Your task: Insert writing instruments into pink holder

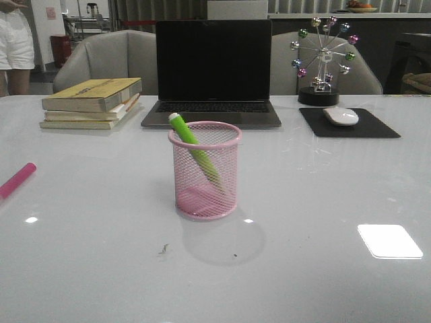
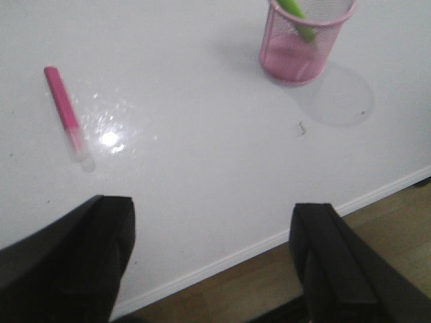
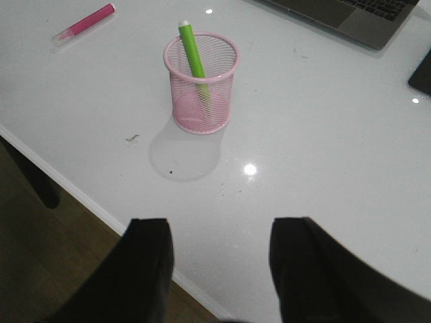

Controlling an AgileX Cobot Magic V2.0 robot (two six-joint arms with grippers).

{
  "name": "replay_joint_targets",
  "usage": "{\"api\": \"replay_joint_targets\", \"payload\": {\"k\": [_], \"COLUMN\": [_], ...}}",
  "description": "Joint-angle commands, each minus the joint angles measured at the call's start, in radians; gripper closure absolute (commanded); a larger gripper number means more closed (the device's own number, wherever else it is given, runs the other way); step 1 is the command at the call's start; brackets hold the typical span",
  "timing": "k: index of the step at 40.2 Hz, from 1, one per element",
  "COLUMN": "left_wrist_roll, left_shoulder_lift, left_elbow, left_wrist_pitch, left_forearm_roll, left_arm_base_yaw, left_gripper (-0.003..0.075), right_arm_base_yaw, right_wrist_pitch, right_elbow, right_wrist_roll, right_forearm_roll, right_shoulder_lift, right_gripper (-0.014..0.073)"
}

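The pink holder (image 1: 204,169) stands upright mid-table, also seen in the left wrist view (image 2: 304,42) and the right wrist view (image 3: 201,82). The lime green marker (image 1: 194,149) leans inside it, white tip poking over the rim (image 3: 191,48). The magenta-pink marker (image 1: 16,180) lies flat on the table at the far left edge, well away from the cup (image 2: 66,112) (image 3: 85,23). My left gripper (image 2: 214,214) is open and empty above the table's front edge. My right gripper (image 3: 221,234) is open and empty too, near the front edge. Neither arm shows in the front view.
A laptop (image 1: 213,74) stands open behind the cup, stacked books (image 1: 93,102) at the back left, a mouse (image 1: 341,116) on a black pad (image 1: 350,124) and a ball-wheel ornament (image 1: 322,59) at the back right. The table's front edge (image 3: 81,198) drops to wood floor.
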Motion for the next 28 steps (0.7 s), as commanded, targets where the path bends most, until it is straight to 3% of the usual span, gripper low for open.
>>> {"api": "replay_joint_targets", "payload": {"k": [1,17,28], "left_wrist_roll": [-0.015,-0.015,-0.015], "left_shoulder_lift": [0.111,0.565,0.874], "left_elbow": [-0.104,-0.346,-0.537], "left_wrist_pitch": [0.037,0.062,0.043], "left_forearm_roll": [0.013,0.015,0.015], "left_arm_base_yaw": [0.050,0.299,0.353], "left_gripper": [0.0194,0.0194,0.0194], "right_arm_base_yaw": [-0.003,-0.003,-0.003], "right_wrist_pitch": [-0.069,-0.069,-0.069], "right_elbow": [-0.027,-0.027,-0.027], "right_wrist_roll": [-0.008,-0.008,-0.008], "right_forearm_roll": [-0.002,-0.002,-0.002], "right_shoulder_lift": [0.001,0.001,0.001], "right_gripper": [0.0150,0.0150,0.0150]}}
